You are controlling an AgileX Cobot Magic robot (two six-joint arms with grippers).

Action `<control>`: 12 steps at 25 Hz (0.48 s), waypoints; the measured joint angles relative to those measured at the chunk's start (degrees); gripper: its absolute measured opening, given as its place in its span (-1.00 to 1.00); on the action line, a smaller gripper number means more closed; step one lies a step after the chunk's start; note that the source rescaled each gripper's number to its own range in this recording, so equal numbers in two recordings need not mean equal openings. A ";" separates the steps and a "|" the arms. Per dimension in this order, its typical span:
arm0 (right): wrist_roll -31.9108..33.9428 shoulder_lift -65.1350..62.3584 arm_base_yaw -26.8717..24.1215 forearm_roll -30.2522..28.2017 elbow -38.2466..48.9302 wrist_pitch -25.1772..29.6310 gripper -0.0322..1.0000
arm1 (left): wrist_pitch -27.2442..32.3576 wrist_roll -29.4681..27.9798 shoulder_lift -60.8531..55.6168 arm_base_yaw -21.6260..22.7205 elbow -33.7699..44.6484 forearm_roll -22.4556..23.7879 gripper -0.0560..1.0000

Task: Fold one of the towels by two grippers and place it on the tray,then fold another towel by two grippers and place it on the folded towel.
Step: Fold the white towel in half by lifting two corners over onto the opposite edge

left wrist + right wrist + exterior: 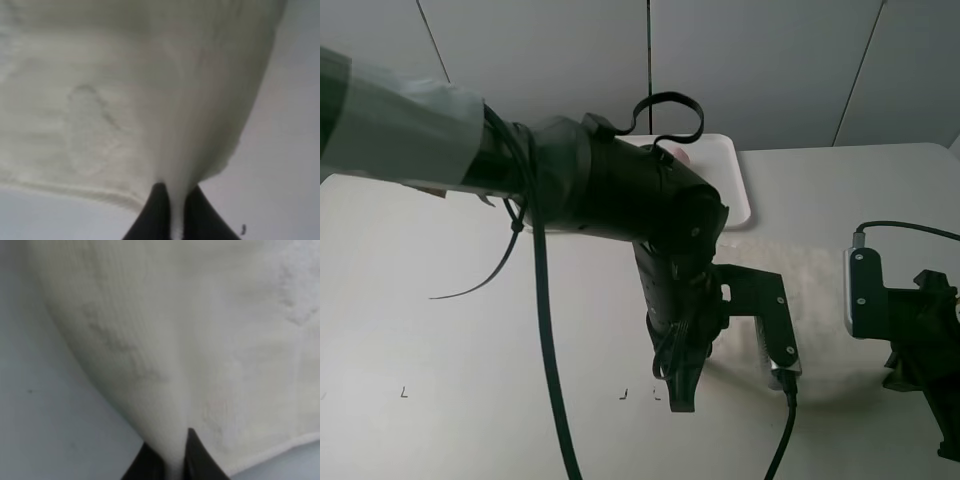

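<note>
table (440,300): white, carries everything
cream towel (820,290): on the table just before the tray, near edge raised
tray (725,165): far side, pink towel (680,155) on it
left pincer (175,197): pinching the cream towel
right pincer (172,450): pinching the cream towel

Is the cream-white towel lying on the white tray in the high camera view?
No, the cream-white towel lies on the table in front of the tray, not on it.

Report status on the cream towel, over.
Left gripper shut on cream towel. Right gripper shut on it too. Rest of towel on table. Pink towel in tray; no obstruction seen.
</note>
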 joint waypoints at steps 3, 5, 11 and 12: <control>6.72 -3.42 0.00 0.00 0.00 0.51 -0.91 | -0.68 0.00 -2.07 2.62 0.00 -2.74 -0.89; 12.07 -5.44 0.00 0.11 0.00 0.51 -0.91 | -1.48 0.00 -2.99 4.02 0.00 -3.92 -0.89; 22.11 -8.77 0.00 -1.59 0.00 0.36 -0.91 | -4.37 0.00 -4.07 6.97 0.00 -9.31 -0.89; 23.84 -8.89 0.00 -2.14 0.00 -0.05 -0.91 | -5.14 0.00 -4.07 7.09 0.00 -10.40 -0.89</control>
